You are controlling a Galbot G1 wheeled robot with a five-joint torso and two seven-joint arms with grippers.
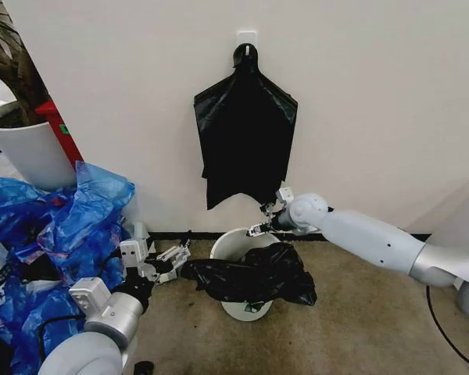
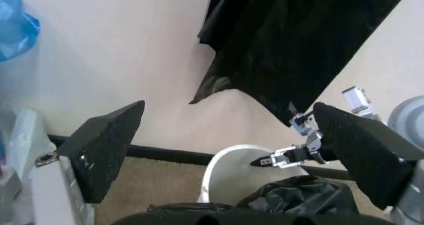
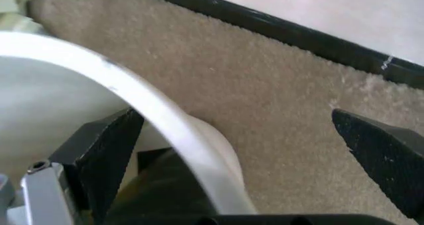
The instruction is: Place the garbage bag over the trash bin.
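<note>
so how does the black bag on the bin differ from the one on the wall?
The garbage bag lies crumpled across the front of the trash bin, leaving the back of the opening bare; the hanging black bag hangs flat from a wall hook, tapering to a narrow neck. Both are glossy black plastic.

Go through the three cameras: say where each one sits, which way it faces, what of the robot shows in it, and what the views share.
Head view: on the head, facing forward and down at the trash bin against the wall, the garbage bag draped over its near side; both arms show, left tool and right tool.
Left wrist view: looks between its open pads toward the wall and bin.
Right wrist view: looks down past its open pads at the bin rim and carpet.
Shared: the bin appears in all three.
</note>
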